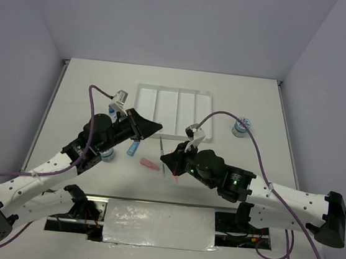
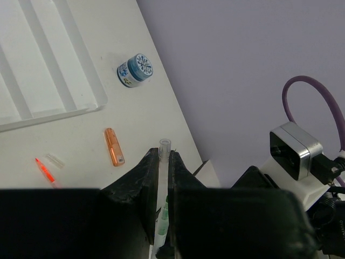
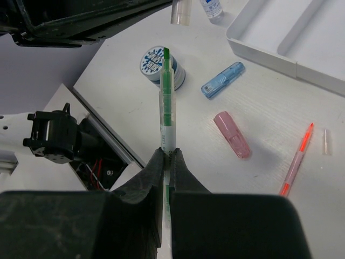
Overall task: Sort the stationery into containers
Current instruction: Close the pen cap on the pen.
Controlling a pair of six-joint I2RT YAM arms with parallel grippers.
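My right gripper (image 3: 167, 154) is shut on a thin green pen (image 3: 166, 102), which hangs above the table with its bare green tip pointing away. My left gripper (image 2: 164, 154) is shut on a clear pen cap (image 2: 164, 144). That cap (image 3: 180, 11) sits a little beyond the pen tip and apart from it. From above, the pen (image 1: 161, 147) lies between the left gripper (image 1: 157, 128) and the right gripper (image 1: 169, 160), just in front of the white four-compartment tray (image 1: 174, 105). Loose on the table lie a blue stick (image 3: 222, 80), a pink stick (image 3: 232, 135), an orange pen (image 3: 296, 162) and an orange stick (image 2: 114, 147).
One patterned disc (image 1: 241, 126) stands right of the tray, and another disc (image 3: 159, 65) sits by the left arm. A blue-capped bottle (image 1: 112, 109) stands left of the tray. A small clear cap (image 3: 326, 141) lies beside the orange pen.
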